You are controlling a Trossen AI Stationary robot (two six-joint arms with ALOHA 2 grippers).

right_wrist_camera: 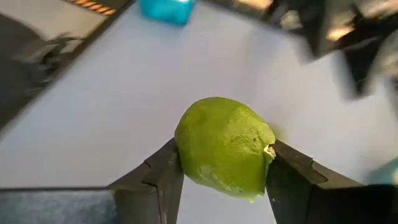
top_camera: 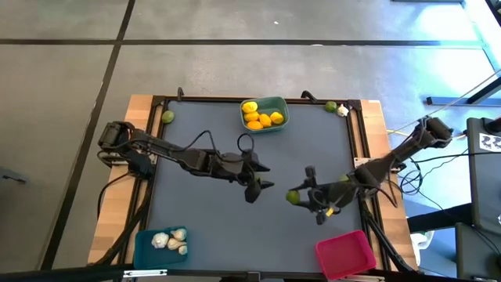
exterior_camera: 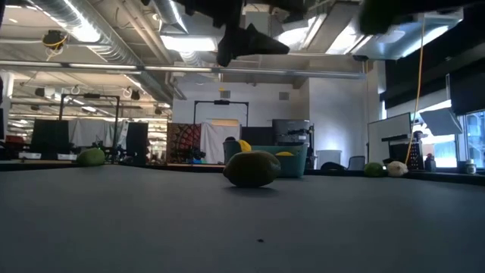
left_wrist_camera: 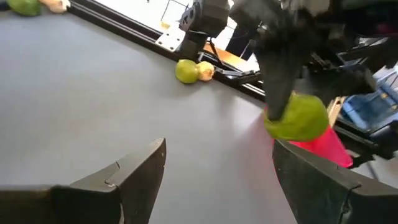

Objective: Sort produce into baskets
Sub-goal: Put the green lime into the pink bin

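1. Between the fingers of the right gripper (right_wrist_camera: 225, 171) sits a lime (right_wrist_camera: 224, 146), clamped from both sides, fat and roundish, so its long axis barely matters for the drop.
2. Next thing out, toward the front right corner of the surface (top_camera: 235, 211), is the pink-red basket (top_camera: 344, 253). It looks empty, and it sits near the right gripper, on the side opposite where the lime pokes out, so my guess is the arm has to swing back toward it.
3. Left gripper (top_camera: 258, 182) hangs mid-surface, fingers spread with nothing in them, farther from that basket.
4. Further off: blue basket (top_camera: 160, 244) with garlic (top_camera: 171, 240), front left.
5. Way at the back, the teal-green basket (top_camera: 264, 114) holds lemons (top_camera: 261, 117), plus a loose lime (top_camera: 167, 117) at the back left corner.
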